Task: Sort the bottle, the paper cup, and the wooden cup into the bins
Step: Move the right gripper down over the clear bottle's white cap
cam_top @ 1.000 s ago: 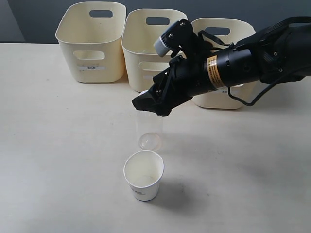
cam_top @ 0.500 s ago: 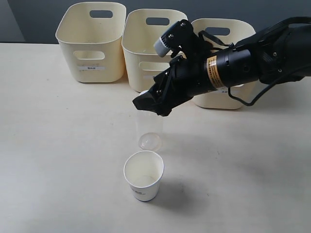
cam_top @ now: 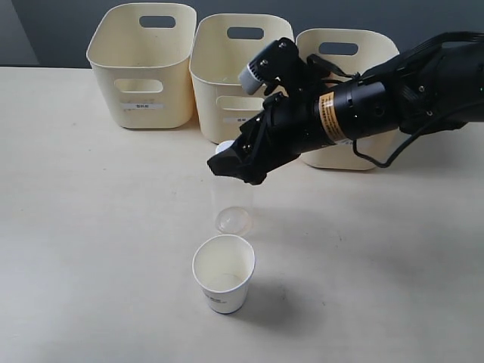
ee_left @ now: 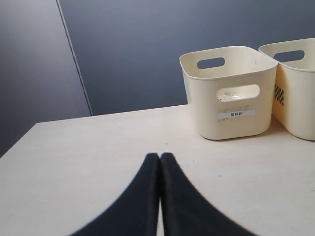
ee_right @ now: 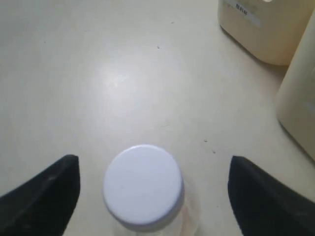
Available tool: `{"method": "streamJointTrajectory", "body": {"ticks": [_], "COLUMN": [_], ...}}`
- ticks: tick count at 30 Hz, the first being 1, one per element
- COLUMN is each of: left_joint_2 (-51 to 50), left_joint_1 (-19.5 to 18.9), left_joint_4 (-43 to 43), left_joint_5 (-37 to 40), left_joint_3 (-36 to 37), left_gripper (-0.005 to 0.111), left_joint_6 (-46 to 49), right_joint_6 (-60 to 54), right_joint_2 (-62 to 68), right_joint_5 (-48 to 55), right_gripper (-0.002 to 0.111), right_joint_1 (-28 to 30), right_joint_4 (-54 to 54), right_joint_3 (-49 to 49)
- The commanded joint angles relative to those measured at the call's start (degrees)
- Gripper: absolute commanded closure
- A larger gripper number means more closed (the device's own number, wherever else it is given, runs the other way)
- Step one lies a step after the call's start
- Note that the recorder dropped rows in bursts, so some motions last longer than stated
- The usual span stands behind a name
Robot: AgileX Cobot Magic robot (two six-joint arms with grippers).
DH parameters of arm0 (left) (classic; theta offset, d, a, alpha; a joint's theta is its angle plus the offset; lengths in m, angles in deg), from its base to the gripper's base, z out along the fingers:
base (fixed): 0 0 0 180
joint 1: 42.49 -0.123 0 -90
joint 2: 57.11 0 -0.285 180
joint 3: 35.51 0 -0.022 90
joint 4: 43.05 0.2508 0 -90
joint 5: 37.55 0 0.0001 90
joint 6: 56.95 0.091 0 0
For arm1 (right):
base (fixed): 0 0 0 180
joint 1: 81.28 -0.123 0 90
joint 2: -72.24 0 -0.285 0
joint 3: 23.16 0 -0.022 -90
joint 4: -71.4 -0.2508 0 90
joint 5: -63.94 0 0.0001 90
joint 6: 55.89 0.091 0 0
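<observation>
The clear bottle [cam_top: 231, 203] stands upright mid-table, its white cap [cam_top: 224, 147] peeking out beside my right gripper [cam_top: 236, 165]. That gripper hangs over the bottle, open. In the right wrist view the cap [ee_right: 142, 185] lies between the two spread fingers [ee_right: 47, 191], touching neither. The white paper cup [cam_top: 224, 273] stands upright just in front of the bottle. Three cream bins [cam_top: 142, 68] line the back. My left gripper [ee_left: 160, 156] is shut on nothing, high over bare table. The wooden cup is out of view.
The middle bin [cam_top: 227, 83] and right bin [cam_top: 355, 155] sit right behind the right arm's black body [cam_top: 363, 106]. In the left wrist view the left bin [ee_left: 231, 98] stands ahead. A dark wall backs the table.
My right gripper has come down slightly over the bottle, uncovering more of the white cap. The bottle, the paper cup and the bins have not moved.
</observation>
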Motion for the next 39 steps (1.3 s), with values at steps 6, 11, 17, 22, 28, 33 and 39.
{"method": "streamJointTrajectory", "body": {"ticks": [6,11,17,22,28,33,39], "left_joint_2": [0.3,0.3,0.3,0.3,0.3,0.3,0.3], "left_joint_1": [0.0,0.0,0.0,0.0,0.0,0.0,0.0], "left_joint_4": [0.0,0.0,0.0,0.0,0.0,0.0,0.0], "left_joint_5": [-0.4,-0.4,-0.4,-0.4,-0.4,-0.4,-0.4], "left_joint_3": [0.1,0.1,0.1,0.1,0.1,0.1,0.1], "left_gripper": [0.107,0.107,0.107,0.107,0.107,0.107,0.107], "left_joint_6": [-0.1,-0.1,-0.1,-0.1,-0.1,-0.1,-0.1], "right_joint_6": [-1.0,-1.1,-1.2,-1.2,-1.4,-1.5,-1.5], "right_joint_2": [0.2,0.2,0.2,0.2,0.2,0.2,0.2], "right_joint_5": [1.0,2.4,3.5,3.5,3.4,3.4,3.4], "right_gripper": [0.031,0.031,0.031,0.031,0.031,0.031,0.031], "right_joint_1": [0.1,0.1,0.1,0.1,0.1,0.1,0.1], "right_joint_4": [0.0,0.0,0.0,0.0,0.0,0.0,0.0], "right_joint_3": [-0.2,-0.2,-0.2,-0.2,-0.2,-0.2,-0.2]}}
